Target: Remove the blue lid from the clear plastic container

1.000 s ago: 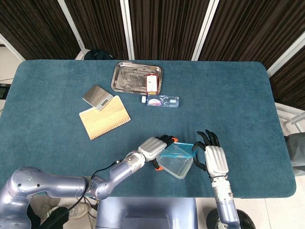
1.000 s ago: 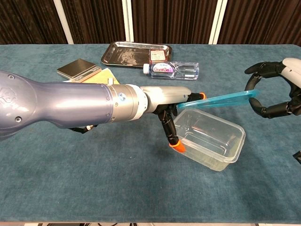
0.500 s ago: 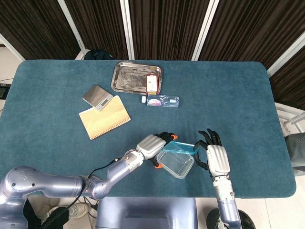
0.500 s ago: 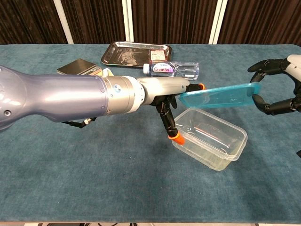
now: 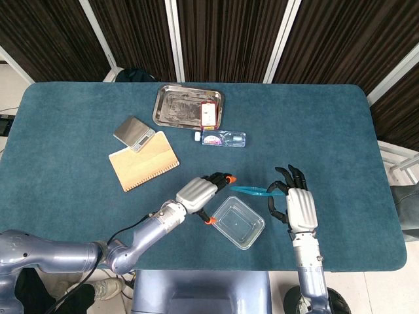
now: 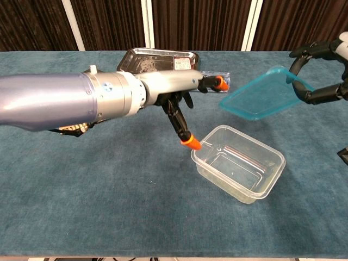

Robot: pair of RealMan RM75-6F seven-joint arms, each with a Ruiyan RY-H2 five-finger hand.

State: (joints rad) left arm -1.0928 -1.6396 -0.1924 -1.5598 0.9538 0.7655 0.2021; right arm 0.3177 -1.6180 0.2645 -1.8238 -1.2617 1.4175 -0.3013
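Observation:
The clear plastic container [image 5: 239, 222] [image 6: 239, 168] stands open on the blue table, with nothing in it. The blue lid [image 5: 252, 190] [image 6: 261, 95] hangs tilted in the air above and beyond it, apart from the container. My right hand [image 5: 298, 208] [image 6: 326, 73] pinches the lid's right edge between thumb and fingers. My left hand [image 5: 196, 192] [image 6: 176, 95] hovers to the container's left with its orange-tipped fingers [image 6: 190, 143] spread, holding nothing; one fingertip is close to the lid's left corner without touching it.
At the back stands a metal tray [image 5: 183, 104] [image 6: 155, 57] with a small red and white box [image 5: 208, 114] on it. A plastic bottle [image 5: 224, 138] lies in front of the tray. A small scale [image 5: 133, 133] and a tan notebook [image 5: 144, 161] lie at the left.
The lid has come off the container and risen with my right hand. My left hand has let go of it and drawn back to the left. The container has settled flat.

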